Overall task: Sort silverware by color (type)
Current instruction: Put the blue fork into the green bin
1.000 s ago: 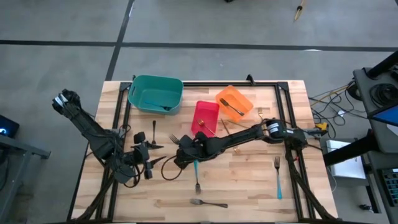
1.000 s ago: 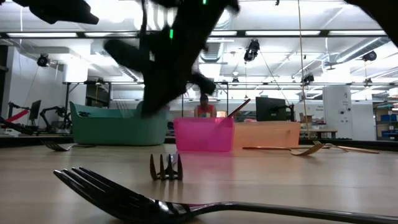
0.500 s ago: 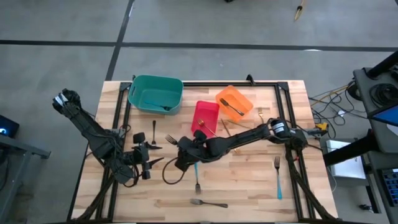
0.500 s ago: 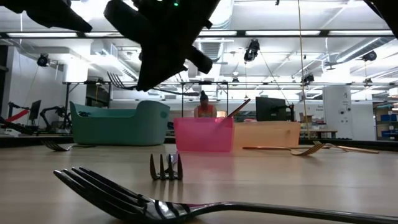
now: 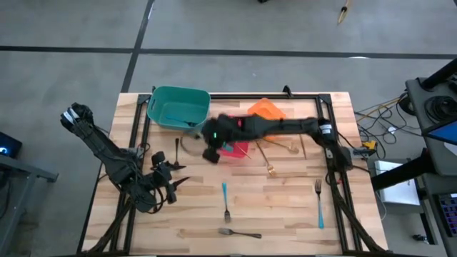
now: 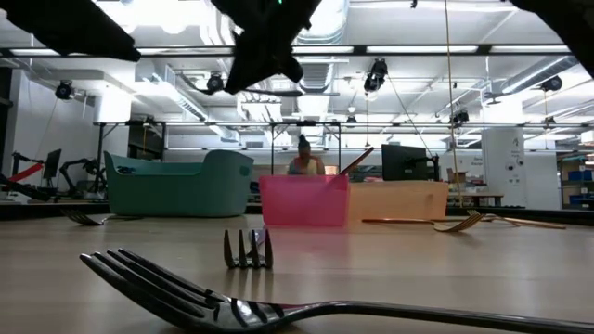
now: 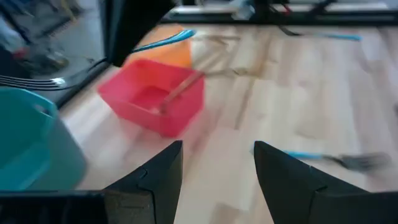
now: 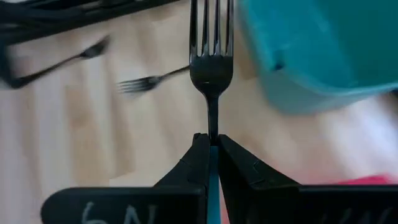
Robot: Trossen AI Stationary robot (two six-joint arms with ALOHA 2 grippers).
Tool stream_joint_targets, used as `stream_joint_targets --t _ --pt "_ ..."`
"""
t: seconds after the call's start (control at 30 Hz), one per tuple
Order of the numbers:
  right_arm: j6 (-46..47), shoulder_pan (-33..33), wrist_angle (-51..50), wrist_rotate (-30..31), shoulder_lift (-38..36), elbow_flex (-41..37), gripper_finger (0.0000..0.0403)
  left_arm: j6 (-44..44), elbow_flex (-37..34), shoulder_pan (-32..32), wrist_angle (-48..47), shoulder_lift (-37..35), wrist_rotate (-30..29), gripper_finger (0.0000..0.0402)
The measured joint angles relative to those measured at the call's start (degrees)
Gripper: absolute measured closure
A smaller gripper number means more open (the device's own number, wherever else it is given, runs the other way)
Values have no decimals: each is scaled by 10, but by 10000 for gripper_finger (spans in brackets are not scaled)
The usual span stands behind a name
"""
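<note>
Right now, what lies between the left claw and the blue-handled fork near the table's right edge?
Just one other blue-handled metal fork, lying flat; the high view shows it.

The rectangular teal plastic bin (image 5: 178, 107), the red plastic bin (image 5: 235, 133) and the orange plastic bin (image 5: 265, 110) crowd the far edge of the pale wooden table (image 5: 285, 207), and the dark right arm (image 5: 285, 127) reaches across over the red and orange ones. The near middle of the table lies mostly bare; a light-blue-handled fork (image 5: 226, 201) and a dark fork (image 5: 239, 232) lie there, another blue-handled fork (image 5: 319, 201) near the right edge. The left gripper (image 5: 171, 184) occupies the near-left part.
</note>
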Motion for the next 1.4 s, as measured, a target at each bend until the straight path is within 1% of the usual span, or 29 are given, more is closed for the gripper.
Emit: stream_joint_targets --t 0.13,0.2,0.27,0.4,0.53,0.63,0.83,0.9,1.07,1.23,1.4 --pt "-69 -56 8 0 1 12 390 23 0 3 0 -7 -86 223" --pt "-92 -81 21 -2 1 12 390 54 6 11 -2 -19 -136 223" --pt "-108 -104 21 -14 1 13 390 102 18 25 -1 -35 -158 223" --pt "-131 -143 31 -59 2 11 390 204 43 69 -2 -75 -159 223" --pt "-168 -165 63 -63 2 10 390 271 56 122 -3 -114 -159 223" --pt "-190 -179 100 -88 3 10 390 284 57 166 -3 -142 -143 223" --pt "-210 -198 220 -121 28 12 390 284 56 230 -2 -178 -143 223" --pt "-218 -201 254 -123 41 18 390 285 56 241 -1 -187 -153 223" --pt "-218 -201 336 -124 79 33 390 287 56 245 0 -204 -206 223" --pt "-220 -200 407 -124 112 33 390 287 56 245 0 -212 -208 223" --pt "-251 -199 427 -117 129 33 390 297 56 248 0 -216 -206 223"
